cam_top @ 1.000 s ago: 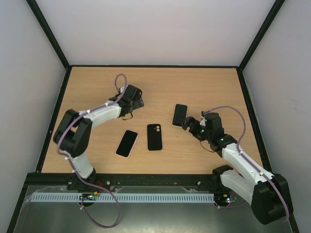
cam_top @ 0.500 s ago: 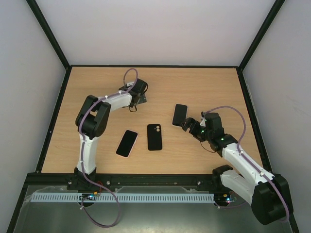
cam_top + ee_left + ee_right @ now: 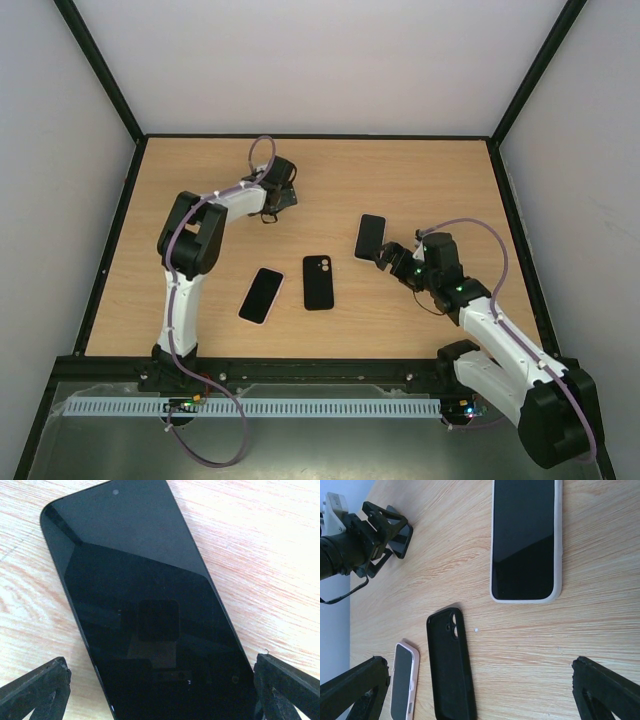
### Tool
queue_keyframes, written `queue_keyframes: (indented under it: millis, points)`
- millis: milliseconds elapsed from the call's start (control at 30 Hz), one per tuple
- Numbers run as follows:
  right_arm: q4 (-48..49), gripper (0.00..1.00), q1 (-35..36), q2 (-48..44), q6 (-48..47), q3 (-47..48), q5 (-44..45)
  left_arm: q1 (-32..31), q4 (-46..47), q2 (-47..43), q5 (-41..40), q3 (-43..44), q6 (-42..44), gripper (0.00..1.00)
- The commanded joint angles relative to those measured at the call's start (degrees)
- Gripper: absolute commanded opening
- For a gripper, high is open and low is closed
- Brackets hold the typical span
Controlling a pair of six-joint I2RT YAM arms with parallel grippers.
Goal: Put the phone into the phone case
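A bare black phone [image 3: 145,610] lies screen up on the wooden table; in the right wrist view [image 3: 403,539] only its end shows beside the left gripper. My left gripper [image 3: 160,692] is open, low over it, one finger on each side of the phone's near end. In the top view this gripper [image 3: 283,197] covers the phone. The empty black phone case [image 3: 318,282] lies open side up mid-table, camera hole at the far end; it also shows in the right wrist view [image 3: 451,670]. My right gripper [image 3: 386,256] is open and empty, right of the case.
A phone in a pink case [image 3: 261,295] lies left of the black case. A phone in a white case [image 3: 370,237] lies just beyond the right gripper. Black frame rails edge the table [image 3: 420,180].
The left arm has stretched out and its gripper has moved toward the far side of the table, down over the black phone. The right arm has not moved.
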Motion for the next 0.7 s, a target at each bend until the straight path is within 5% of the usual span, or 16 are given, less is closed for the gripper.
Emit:
queue_keyframes:
  millis: [0, 400, 667]
  points:
    - [-2.5, 0.97, 0.3, -1.3, -0.7, 0.5, 1.4, 0.6, -0.3, 2.4, 2.5, 0.4, 2.0, 1.00]
    - [-3.7, 0.97, 0.3, -2.4, -0.4, 0.7, 1.8, 1.8, -4.4, 4.9, -0.2, 3.8, -1.2, 1.00]
    - [-3.2, 0.98, 0.3, -3.2, 0.1, -0.4, 2.1, 3.2, -6.7, 0.6, 0.3, -1.1, 3.9, 0.94]
